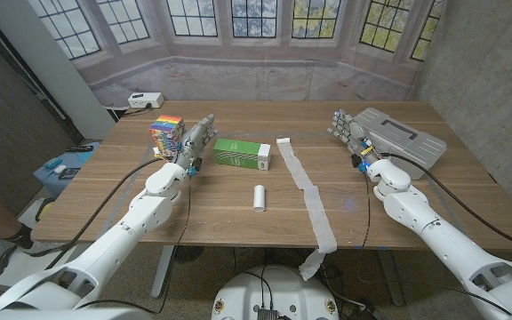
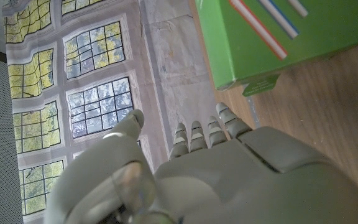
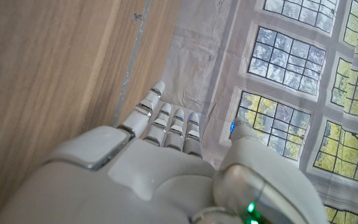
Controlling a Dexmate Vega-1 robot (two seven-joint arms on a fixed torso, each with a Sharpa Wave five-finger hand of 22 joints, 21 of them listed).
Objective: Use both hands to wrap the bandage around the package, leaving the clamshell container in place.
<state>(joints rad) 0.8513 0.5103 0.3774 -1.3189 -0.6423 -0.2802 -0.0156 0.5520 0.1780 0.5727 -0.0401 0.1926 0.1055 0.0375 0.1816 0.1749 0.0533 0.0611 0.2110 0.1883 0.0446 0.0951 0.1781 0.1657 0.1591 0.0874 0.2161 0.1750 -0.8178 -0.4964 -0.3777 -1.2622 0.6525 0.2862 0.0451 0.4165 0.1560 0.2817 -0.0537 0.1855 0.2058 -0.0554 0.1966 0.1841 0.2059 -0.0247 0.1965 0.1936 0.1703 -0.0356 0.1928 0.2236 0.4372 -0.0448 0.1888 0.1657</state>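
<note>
The green package (image 1: pixel 241 153), with a white end, lies at the table's middle, a little to the rear. A long white bandage strip (image 1: pixel 306 190) runs from beside it toward me and hangs over the front edge. A small white roll (image 1: pixel 259 197) lies apart from the strip, in front of the package. My left hand (image 1: pixel 194 142) stands just left of the package, fingers extended, holding nothing. The left wrist view shows this hand (image 2: pixel 216 174) close to the package (image 2: pixel 278 37). My right hand (image 1: pixel 349 133) is raised, open and holding nothing, between the strip and the grey clamshell container (image 1: pixel 404 140). Its fingers (image 3: pixel 166 127) are straight.
A rainbow-coloured box (image 1: pixel 164 135) stands just left of my left hand. A white power strip (image 1: pixel 145 100) lies at the table's far left corner. Bare wood (image 1: pixel 238 222) stretches across the front of the table on both sides of the strip.
</note>
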